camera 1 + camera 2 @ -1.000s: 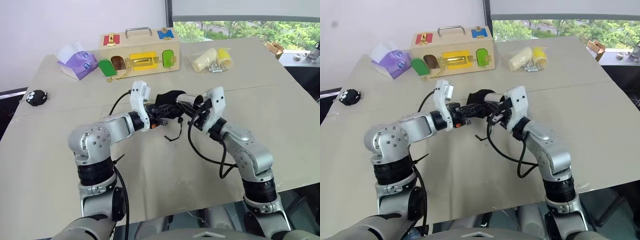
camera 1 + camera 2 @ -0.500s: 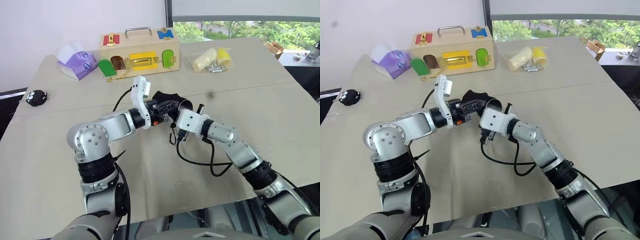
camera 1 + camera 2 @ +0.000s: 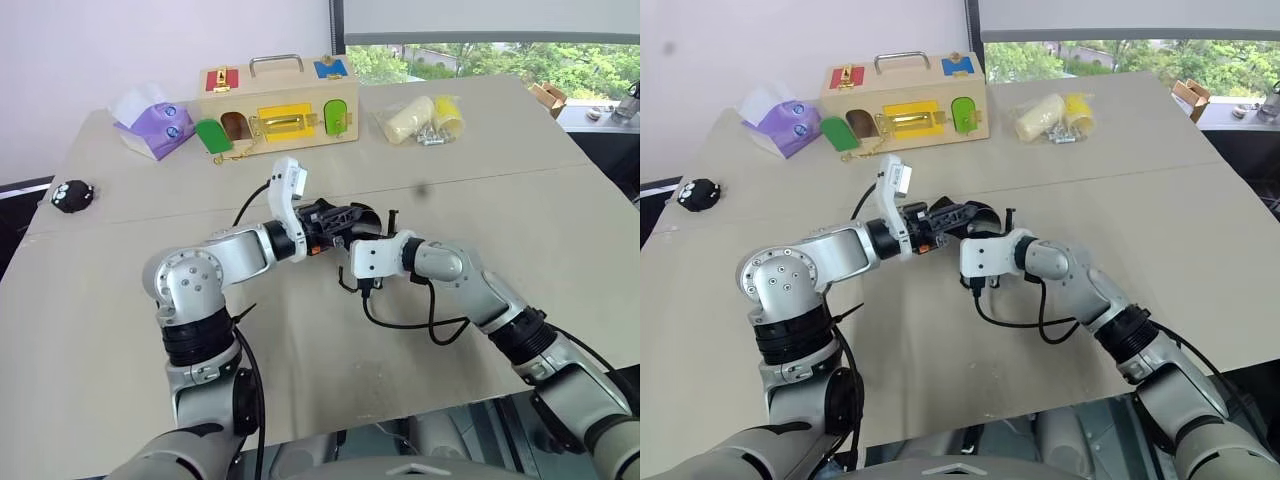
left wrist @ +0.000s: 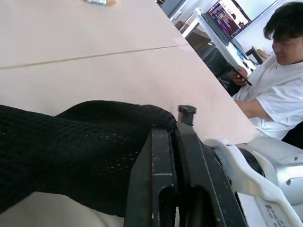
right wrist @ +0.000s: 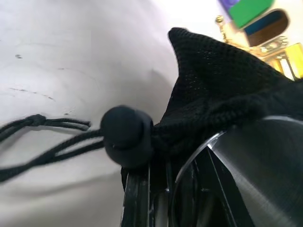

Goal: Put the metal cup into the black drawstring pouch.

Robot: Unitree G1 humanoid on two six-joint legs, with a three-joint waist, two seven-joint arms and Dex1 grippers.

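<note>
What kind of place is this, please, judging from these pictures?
Probably an office or lab used for robot testing. A large beige table stands by a window with trees outside, a wooden latch-board toy box sits on it, and a seated person is near a lit monitor.

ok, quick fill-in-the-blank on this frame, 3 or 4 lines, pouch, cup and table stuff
1. The left gripper is shut on the black ____.
2. In the right wrist view, the shiny metal cup sits at the mouth of the pouch, whose two cords run through a round black ____.
3. The wooden box at the far side of the table has a metal ____ on top.
4. The purple tissue pack lies on the robot's ____ of that box.

Missing words: pouch; toggle; handle; left
</note>
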